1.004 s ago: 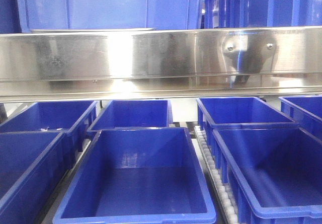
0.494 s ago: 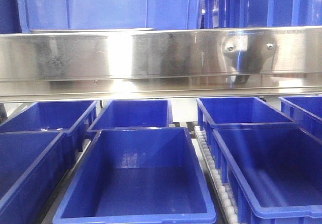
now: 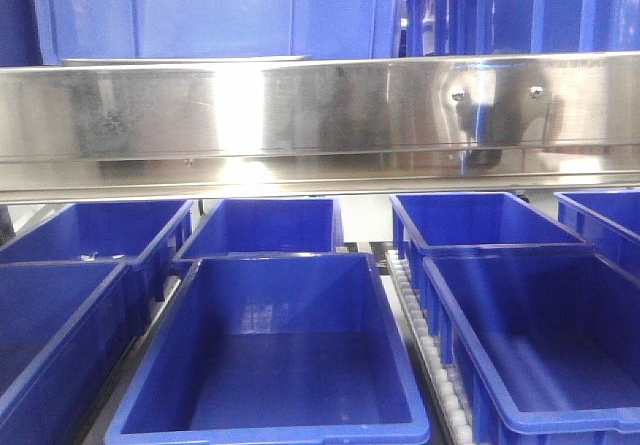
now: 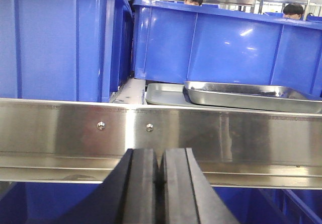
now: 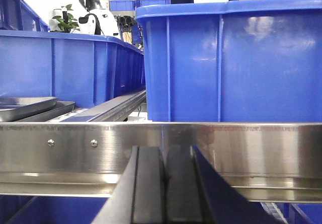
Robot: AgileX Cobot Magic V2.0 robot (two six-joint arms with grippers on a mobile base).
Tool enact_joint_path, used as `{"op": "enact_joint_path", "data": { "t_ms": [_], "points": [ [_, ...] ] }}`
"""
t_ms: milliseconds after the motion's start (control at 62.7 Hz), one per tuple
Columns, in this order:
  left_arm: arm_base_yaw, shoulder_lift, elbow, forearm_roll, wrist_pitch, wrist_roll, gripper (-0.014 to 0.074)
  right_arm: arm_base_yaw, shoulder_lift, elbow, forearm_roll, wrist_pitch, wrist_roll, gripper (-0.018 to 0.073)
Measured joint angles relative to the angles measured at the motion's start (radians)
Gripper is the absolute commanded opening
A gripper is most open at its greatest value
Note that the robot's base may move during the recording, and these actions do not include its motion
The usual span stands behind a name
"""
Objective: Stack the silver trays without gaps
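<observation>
I see two silver trays (image 4: 236, 94) up on the shelf behind the steel rail (image 4: 161, 133), one leaning on the other, so there is a gap. My left gripper (image 4: 161, 183) and right gripper (image 5: 163, 183) are squeezed closed, empty, waiting below.

Bins (image 3: 270, 355): solid deep blue plastic, glossy, unpatterned. Shelf rail (image 3: 320, 115): brushed silver steel with faint vertical streaks and bright glare. Trays (image 4: 246, 94): mirror-bright silver over a duller grey one. Left gripper (image 4: 160, 189) and right gripper (image 5: 165, 189): matte black pads.
</observation>
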Motion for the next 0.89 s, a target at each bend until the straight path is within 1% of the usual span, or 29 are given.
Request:
{"op": "enact_joint_path", "data": {
  "t_ms": [893],
  "points": [
    [0.000,0.000,0.000,0.000,0.000,0.000,-0.0006,0.000,0.000,0.000,0.002,0.002,-0.002,-0.0071]
  ]
}}
